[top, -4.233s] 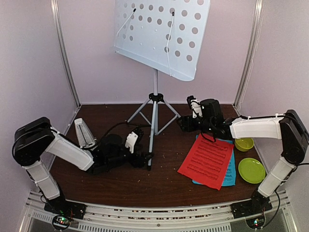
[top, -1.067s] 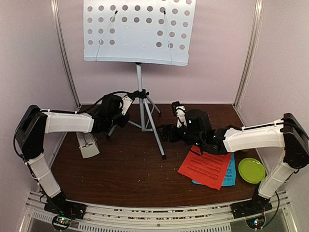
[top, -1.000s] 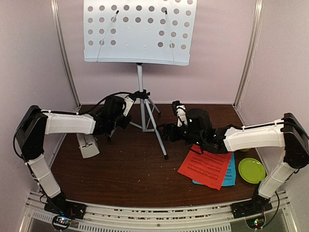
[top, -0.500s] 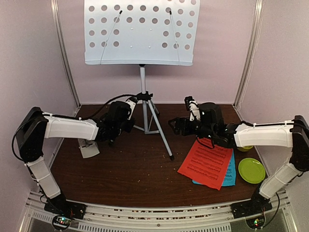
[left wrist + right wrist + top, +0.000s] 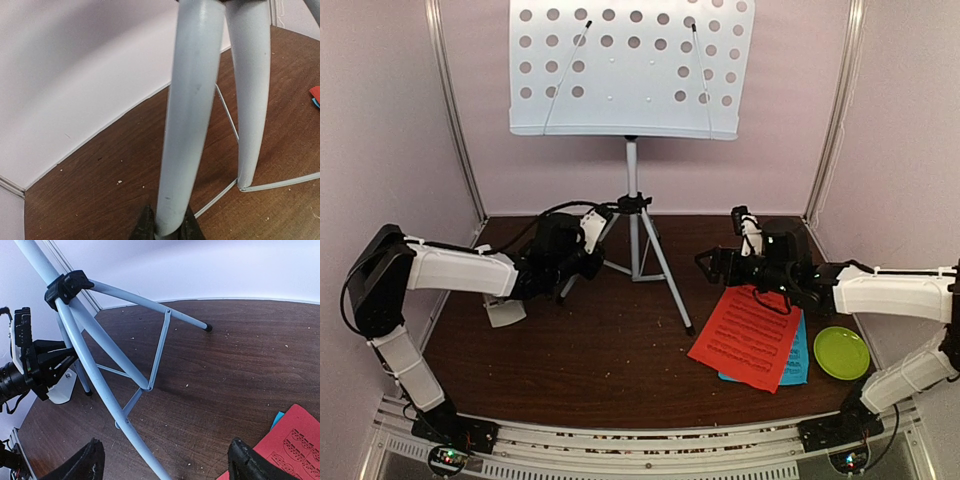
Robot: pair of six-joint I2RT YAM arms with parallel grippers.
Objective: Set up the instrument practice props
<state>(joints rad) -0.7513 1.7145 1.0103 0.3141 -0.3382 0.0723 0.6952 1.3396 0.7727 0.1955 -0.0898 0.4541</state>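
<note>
— Starting at the left fingertips [image 5: 145,230], what do you read?

— (a) I see the two dark fingers of the left gripper [image 5: 168,227] closed on one silver tripod leg [image 5: 187,115], which fills the gap between them. Outward, that leg rises to the black hub [image 5: 633,203] of the tripod [image 5: 637,245], which stands toward the back edge of the table [image 5: 600,360], about midway along it. The pale-blue perforated music-stand desk [image 5: 632,68] sits on top of the pole, its face turned to the near edge.

— And the right side?

— (b) My right gripper [image 5: 165,465] has its fingers [image 5: 82,462] spread wide and grips nothing. In the right wrist view the front tripod leg [image 5: 99,375] runs down between them, and neither finger touches it. Seen from the top, this gripper sits just right of the tripod, over the back right part of the table.

— Remaining props?

— (c) The red page [image 5: 748,335] lies on the blue page [image 5: 798,355], covering most of it, near the front right corner. A lime-green plate [image 5: 842,352] lies just beside them at the right edge. (d) The pale-grey metronome [image 5: 503,310] is by the left edge, partly hidden under my left forearm [image 5: 460,272]. I cannot tell whether it stands or lies.
</note>
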